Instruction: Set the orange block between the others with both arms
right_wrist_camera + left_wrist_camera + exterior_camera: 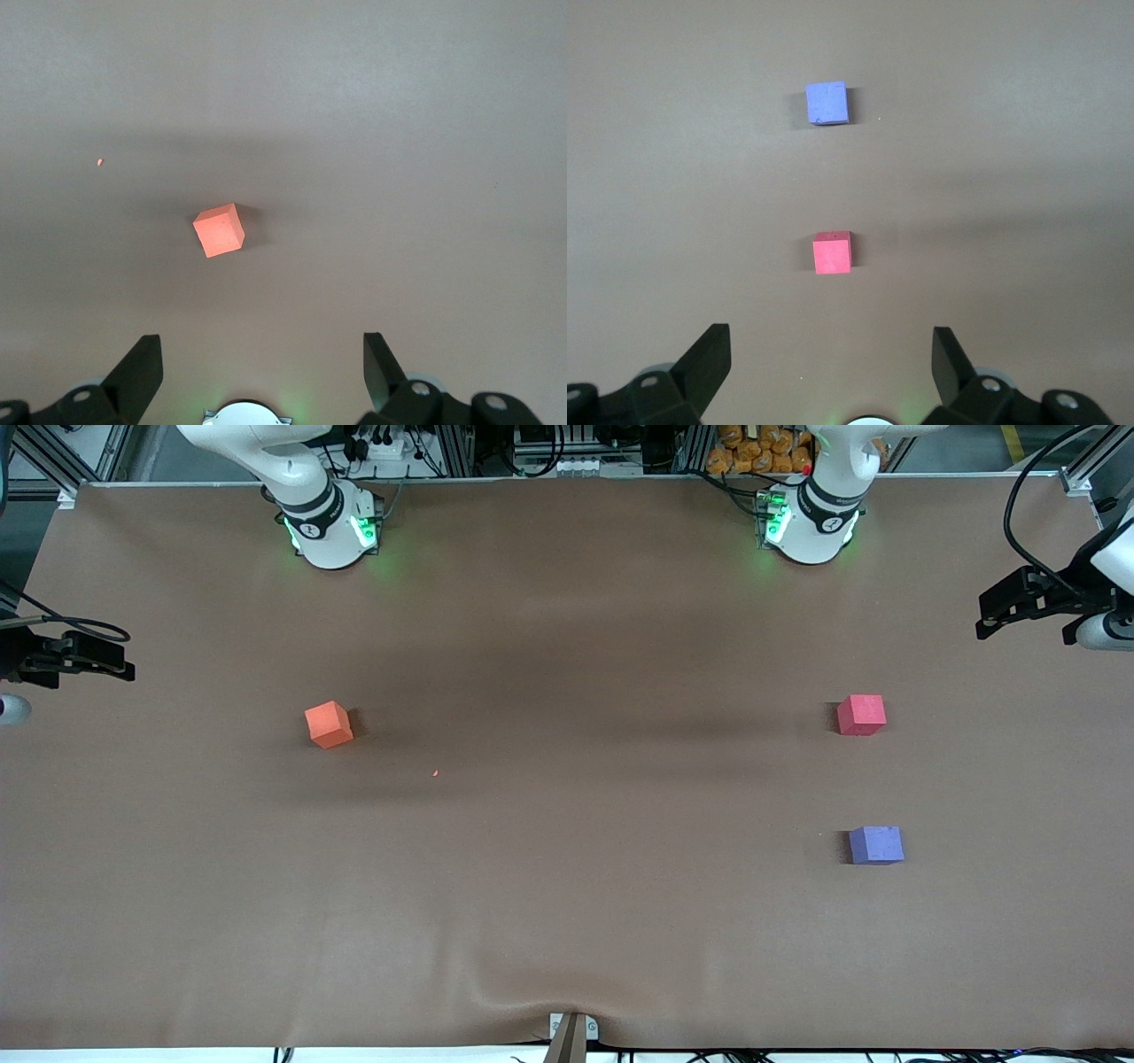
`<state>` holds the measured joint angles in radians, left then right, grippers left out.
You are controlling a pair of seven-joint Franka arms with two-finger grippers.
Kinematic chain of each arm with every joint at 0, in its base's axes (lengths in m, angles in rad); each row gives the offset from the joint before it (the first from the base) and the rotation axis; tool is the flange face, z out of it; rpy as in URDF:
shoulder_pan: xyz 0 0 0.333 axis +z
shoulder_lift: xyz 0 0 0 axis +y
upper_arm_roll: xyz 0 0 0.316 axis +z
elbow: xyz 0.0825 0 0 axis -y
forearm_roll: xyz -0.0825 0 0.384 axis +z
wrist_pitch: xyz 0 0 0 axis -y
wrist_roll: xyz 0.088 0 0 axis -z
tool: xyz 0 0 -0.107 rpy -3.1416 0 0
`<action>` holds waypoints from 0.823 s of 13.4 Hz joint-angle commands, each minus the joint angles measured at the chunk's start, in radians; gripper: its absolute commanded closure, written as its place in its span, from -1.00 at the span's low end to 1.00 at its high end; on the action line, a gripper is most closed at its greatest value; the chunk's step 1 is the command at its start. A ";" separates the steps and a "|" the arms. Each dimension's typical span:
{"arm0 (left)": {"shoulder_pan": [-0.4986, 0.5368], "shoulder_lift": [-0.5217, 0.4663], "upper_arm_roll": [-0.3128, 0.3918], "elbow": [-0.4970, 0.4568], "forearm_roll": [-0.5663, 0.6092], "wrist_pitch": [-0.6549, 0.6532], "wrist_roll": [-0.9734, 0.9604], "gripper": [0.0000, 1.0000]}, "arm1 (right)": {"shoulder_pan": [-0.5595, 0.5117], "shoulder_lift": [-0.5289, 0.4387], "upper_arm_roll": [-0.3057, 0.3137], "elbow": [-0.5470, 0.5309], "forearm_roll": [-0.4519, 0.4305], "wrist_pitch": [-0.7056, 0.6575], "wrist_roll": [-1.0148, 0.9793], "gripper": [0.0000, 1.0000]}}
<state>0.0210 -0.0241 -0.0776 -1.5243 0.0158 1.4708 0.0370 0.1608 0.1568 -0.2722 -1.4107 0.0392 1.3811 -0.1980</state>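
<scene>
1. The left tool (831, 354) hangs in the air over the counter (567, 921) at the left arm's end, its fingers (709, 359) spread wide and holding nothing.
2. The right tool (262, 354) hangs over the right arm's end of the counter, its fingers (140, 365) likewise wide apart and empty.
3. In the left wrist view the red-pink cube (833, 252) sits on the brown counter just ahead of the open fingers, with the purple-blue cube (827, 104) farther out.
4. In the right wrist view the orange block (219, 229) lies alone, turned at an angle.
5. From the front camera, the orange block (329, 724) rests toward the right arm's end, well apart from the others.
6. The red-pink cube (861, 715) and the purple-blue cube (876, 845) stand toward the left arm's end, apart from each other, the purple-blue one nearer the front camera.
</scene>
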 commanded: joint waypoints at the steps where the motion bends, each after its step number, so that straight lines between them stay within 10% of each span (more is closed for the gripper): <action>1: 0.010 -0.008 -0.005 0.001 -0.020 -0.014 0.003 -1.00 | 0.003 0.004 -0.004 0.019 0.013 -0.014 -0.003 -1.00; 11: 0.011 -0.005 -0.004 0.003 -0.022 -0.014 0.015 -1.00 | 0.005 0.015 -0.005 0.019 0.018 -0.007 -0.001 -1.00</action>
<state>0.0214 -0.0240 -0.0776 -1.5248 0.0158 1.4708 0.0386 0.1605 0.1585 -0.2732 -1.4107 0.0399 1.3814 -0.1980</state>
